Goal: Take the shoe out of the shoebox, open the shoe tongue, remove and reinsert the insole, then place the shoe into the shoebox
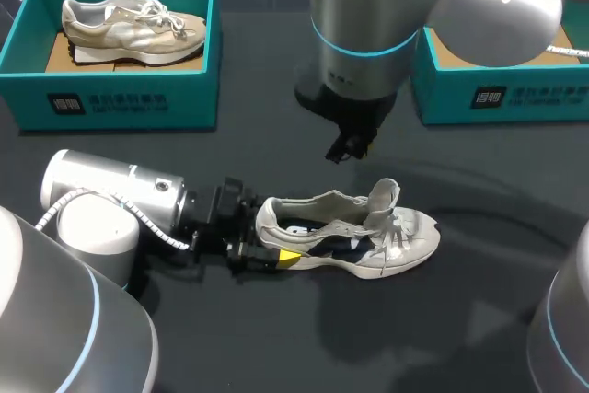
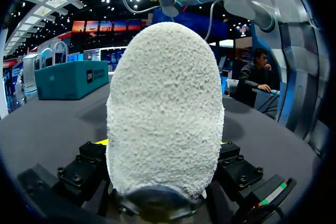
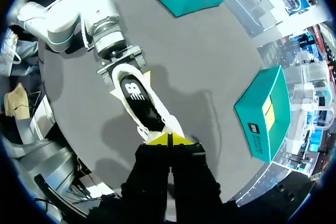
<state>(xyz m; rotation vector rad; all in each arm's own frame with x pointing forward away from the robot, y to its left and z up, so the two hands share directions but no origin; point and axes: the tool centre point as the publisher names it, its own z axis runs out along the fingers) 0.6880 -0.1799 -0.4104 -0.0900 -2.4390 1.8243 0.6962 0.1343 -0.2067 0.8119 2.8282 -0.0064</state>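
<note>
The left gripper (image 1: 265, 244) is closed on the white, bumpy heel (image 2: 163, 108) of the shoe (image 1: 359, 236), which is laid on the dark table (image 1: 479, 319). Over the shoe's raised tongue (image 1: 382, 198), the right gripper (image 1: 348, 147) is pinched closed on nothing. Behind the shoe, a tan shoe (image 1: 129, 27) is kept in one blue-green shoebox (image 1: 120, 103). A second shoebox (image 1: 502, 97) is partly hidden by the right arm (image 1: 368, 6).
</note>
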